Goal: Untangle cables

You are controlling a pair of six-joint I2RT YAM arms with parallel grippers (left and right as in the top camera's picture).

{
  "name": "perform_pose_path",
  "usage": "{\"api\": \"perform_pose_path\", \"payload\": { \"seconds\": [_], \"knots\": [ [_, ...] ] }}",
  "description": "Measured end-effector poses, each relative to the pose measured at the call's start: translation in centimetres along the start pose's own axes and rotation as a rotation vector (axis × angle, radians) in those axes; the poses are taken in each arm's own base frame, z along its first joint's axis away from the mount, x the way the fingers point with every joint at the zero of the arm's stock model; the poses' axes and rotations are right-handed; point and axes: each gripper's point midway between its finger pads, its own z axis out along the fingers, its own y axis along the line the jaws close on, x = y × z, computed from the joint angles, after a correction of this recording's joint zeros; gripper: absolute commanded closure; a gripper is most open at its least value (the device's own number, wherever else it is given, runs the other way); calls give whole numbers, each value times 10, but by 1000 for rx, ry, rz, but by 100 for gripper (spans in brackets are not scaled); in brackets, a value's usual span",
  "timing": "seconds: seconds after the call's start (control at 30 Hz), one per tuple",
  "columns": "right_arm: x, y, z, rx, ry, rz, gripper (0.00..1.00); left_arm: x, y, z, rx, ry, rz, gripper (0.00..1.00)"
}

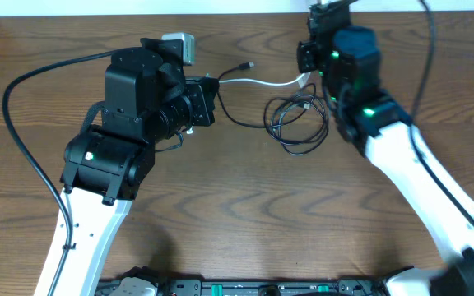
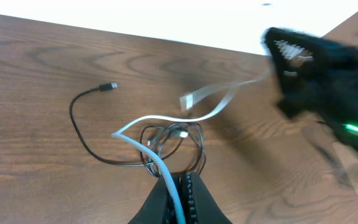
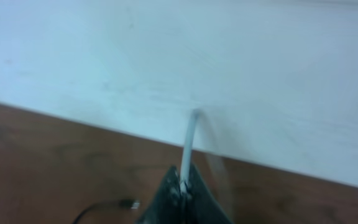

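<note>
My left gripper (image 2: 180, 198) is pressed together on one stretch of the white cable (image 2: 157, 118) and my right gripper (image 3: 184, 190) pinches its far end, while the black cable (image 2: 73, 124) lies loosely coiled on the table (image 1: 237, 214) between my arms.

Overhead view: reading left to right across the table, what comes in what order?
Left arm, black cable's free plug end, black cable's coiled loops, right arm. The white cable spans the middle, so it is left out.
</note>
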Motion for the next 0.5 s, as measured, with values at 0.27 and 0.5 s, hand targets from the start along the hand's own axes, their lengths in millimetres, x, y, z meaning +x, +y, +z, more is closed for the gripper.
{"api": "perform_pose_path", "payload": {
  "seconds": [0.27, 0.5],
  "knots": [
    [26, 8, -45, -98, 204, 1, 99, 5, 4, 5, -11, 26, -7, 92],
    [64, 14, -69, -232, 391, 56, 99, 11, 3, 14, 10, 65, -13, 93]
  ]
}}
